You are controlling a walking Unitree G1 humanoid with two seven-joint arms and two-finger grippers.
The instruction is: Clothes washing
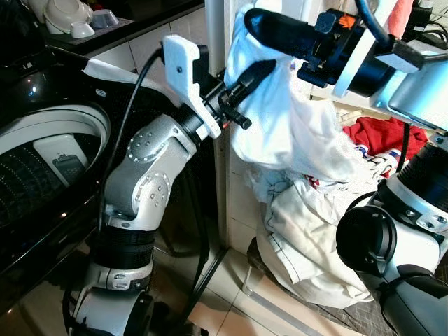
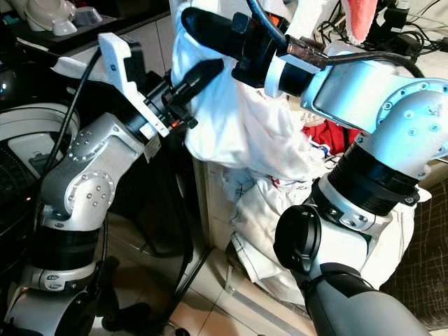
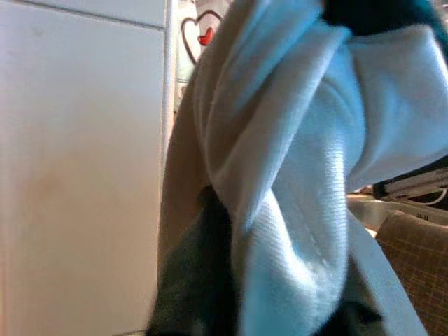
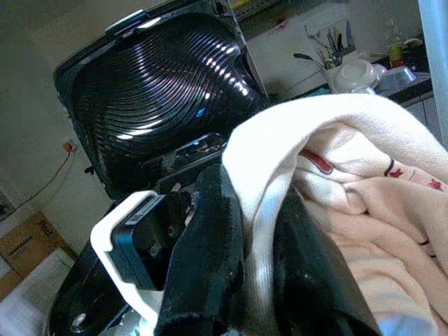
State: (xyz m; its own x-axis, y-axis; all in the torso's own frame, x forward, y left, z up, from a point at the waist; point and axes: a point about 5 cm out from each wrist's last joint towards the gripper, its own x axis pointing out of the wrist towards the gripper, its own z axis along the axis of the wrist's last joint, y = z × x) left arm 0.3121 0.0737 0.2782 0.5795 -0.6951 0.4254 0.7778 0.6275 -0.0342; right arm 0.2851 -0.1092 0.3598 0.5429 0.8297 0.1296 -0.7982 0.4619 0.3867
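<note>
Your right gripper (image 1: 262, 24) and left gripper (image 1: 248, 77) are both clamping the crumpled white cotton garment (image 1: 294, 133). You are holding it up beside the black top-loading washing machine (image 1: 42, 154).

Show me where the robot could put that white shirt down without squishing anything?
The open washing machine at the robot's left looks free. Bare floor tiles lie between the left arm and the laundry pile. It is crowded at the pile, where both pincers, left pincer and right pincer, hold the white shirt.
</note>
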